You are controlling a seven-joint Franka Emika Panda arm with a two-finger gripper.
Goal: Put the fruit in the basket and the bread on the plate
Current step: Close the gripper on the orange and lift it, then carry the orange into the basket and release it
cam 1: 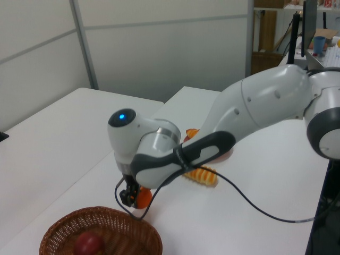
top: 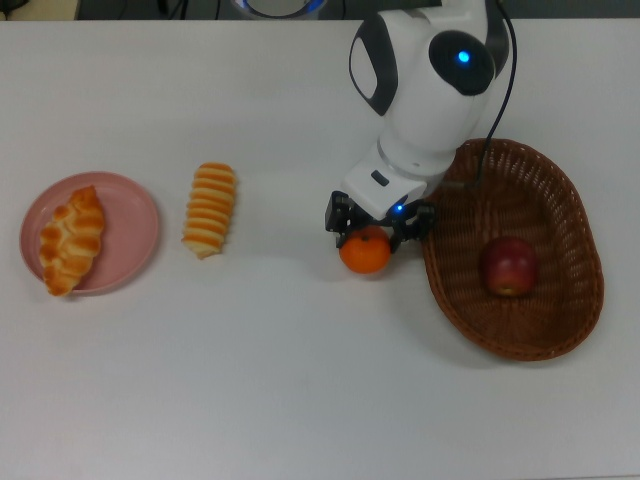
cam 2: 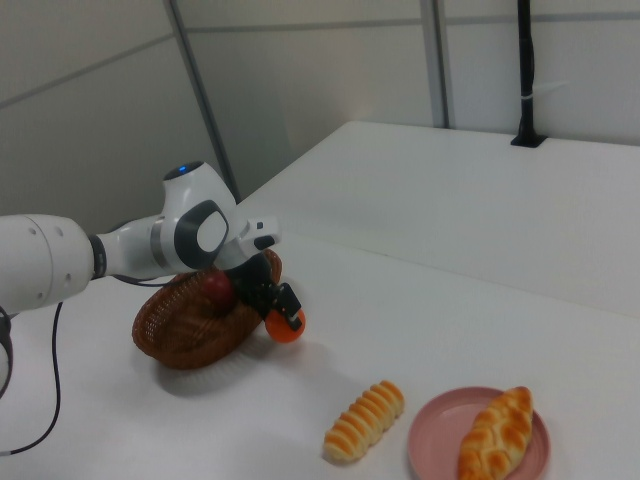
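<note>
I've got the gripper (top: 379,226) pinching the mandarin (top: 365,251), just off the basket (top: 560,330) rim, mid bench, apple (top: 508,267) sits in basket, braided loaf (top: 71,240) on pink plate (top: 135,215) by top view's left edge, ridged loaf (top: 210,209) w/ stripes beside plate.

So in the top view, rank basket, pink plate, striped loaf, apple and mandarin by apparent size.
1. basket
2. pink plate
3. striped loaf
4. apple
5. mandarin, only slightly smaller than the apple and partly covered by the gripper, so that last pair is close.
</note>
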